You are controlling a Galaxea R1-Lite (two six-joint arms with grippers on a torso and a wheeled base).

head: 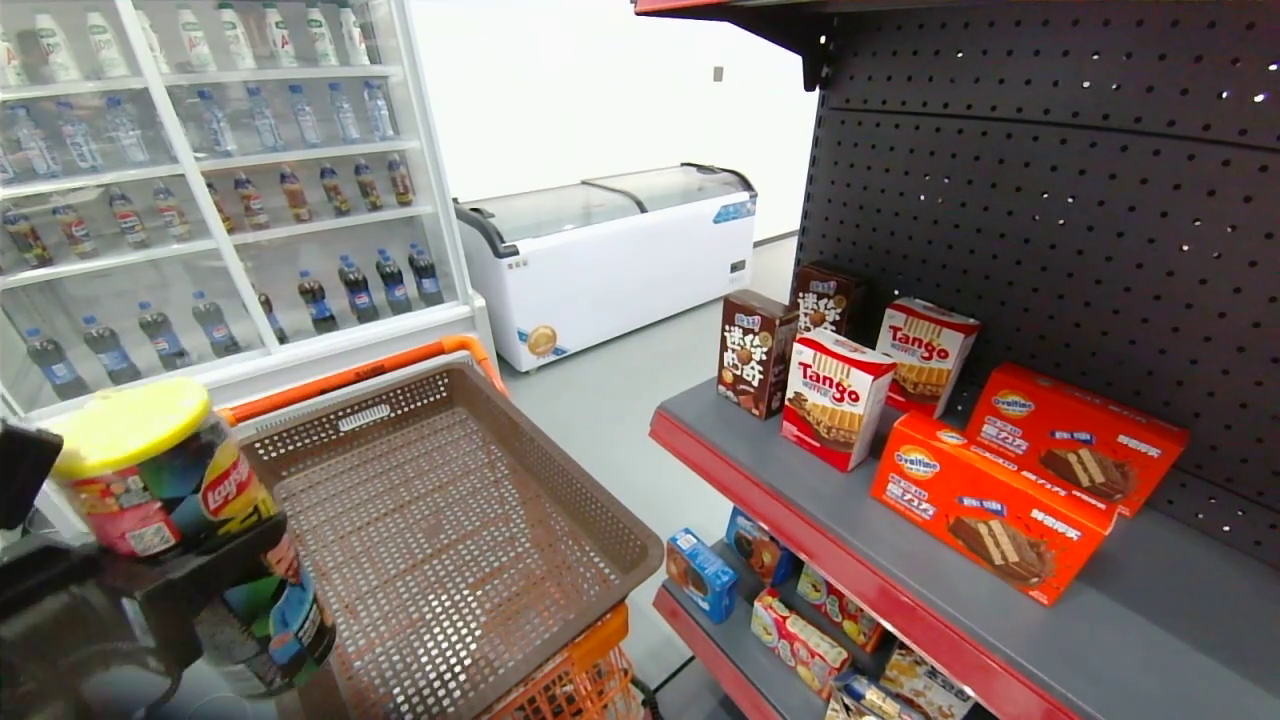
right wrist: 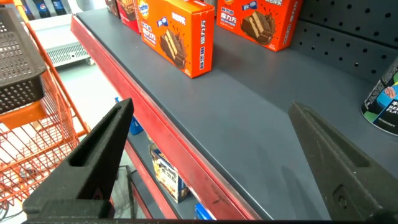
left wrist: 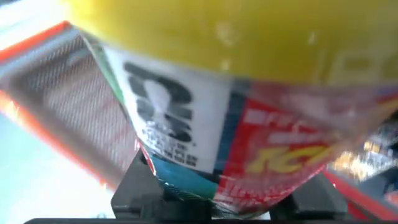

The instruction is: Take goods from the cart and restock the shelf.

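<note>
A chip canister (head: 175, 480) with a yellow lid stands upright at the near left, over the near corner of the cart's brown basket (head: 450, 520). My left gripper (head: 150, 565) is shut around the middle of its body. In the left wrist view the canister (left wrist: 249, 124) is very close, with the dark fingers (left wrist: 140, 190) clamped around its middle. My right gripper (right wrist: 211, 115) is open and holds nothing, just above the grey shelf board (right wrist: 249, 124). The shelf (head: 800, 490) with its red front edge stands to the right of the cart.
Orange boxes (head: 995, 510), red-and-white wafer boxes (head: 835, 400) and brown boxes (head: 755, 350) stand on the shelf. Another can (right wrist: 384, 99) stands farther along the board. Snack packs fill the lower shelf (head: 790, 620). A drinks cooler (head: 200, 200) and a chest freezer (head: 610, 250) stand behind.
</note>
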